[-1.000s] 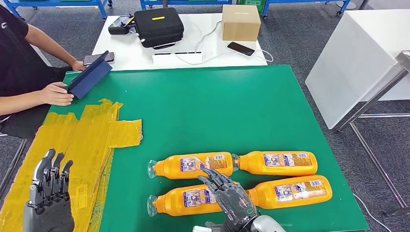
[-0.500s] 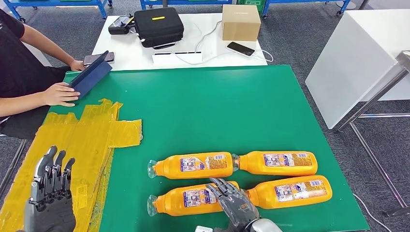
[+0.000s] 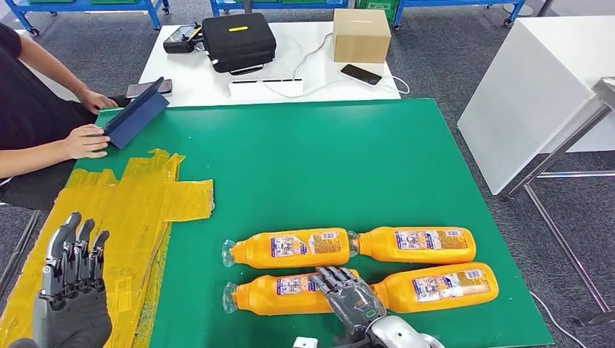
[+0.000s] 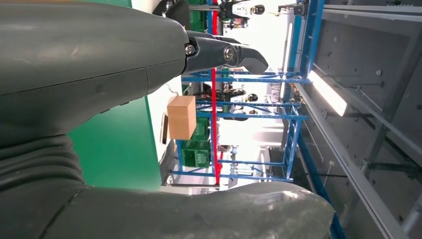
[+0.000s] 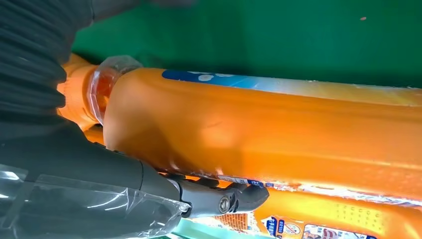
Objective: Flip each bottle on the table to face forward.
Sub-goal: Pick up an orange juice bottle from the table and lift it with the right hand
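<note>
My left hand (image 3: 70,290) hovers open and empty over the yellow tape (image 3: 138,210) at the desk's (image 3: 304,159) left side. My right hand (image 3: 353,301) rests fingers-spread on the near-left orange bottle (image 3: 286,293), one of four lying together; whether it grips, I cannot tell. The right wrist view adds a smooth side without a dent: slick plastic, so I'd take hold mid-body.

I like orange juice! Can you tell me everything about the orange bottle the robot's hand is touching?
The bottle is opaque orange plastic, with a clear cap at its left end and a blue and white label. It lies on its side on the green table, in the near row on the left. The robot's right hand rests on its right end, fingers laid over it. Another bottle lies just behind it, and one lies to its right.
</note>
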